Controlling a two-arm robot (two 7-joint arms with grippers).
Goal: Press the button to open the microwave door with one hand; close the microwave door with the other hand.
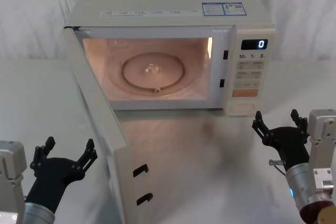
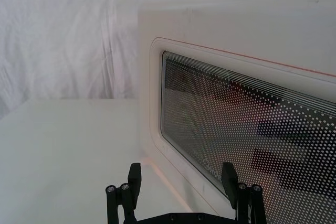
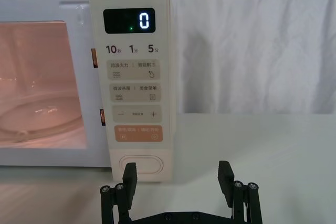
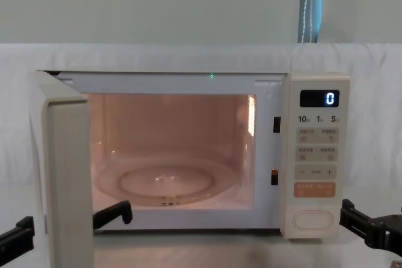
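1. The left tool (image 1: 64,153) sits low at the robot's left, fingers spread wide and holding nothing, just outside the outer face of the microwave door (image 1: 100,124)
2. The right tool (image 1: 279,124) is also spread wide and empty, a little back from the button (image 1: 241,108) at the foot of the control panel (image 1: 248,74)
3. The door stands swung wide toward the robot, hinged on the left, with the lit cavity (image 1: 152,69) and glass turntable (image 1: 154,72) exposed; opening looks done, closing is left
4. Risk: a push near the hinge, or from a finger on the window glass (image 2: 247,124), may slip or leave the latch uncaught
5. Risk: a hard shove could slide the microwave on the worktop (image 1: 220,166)
6. Both forearms reach forward, wrists level, fingers pointing at the oven
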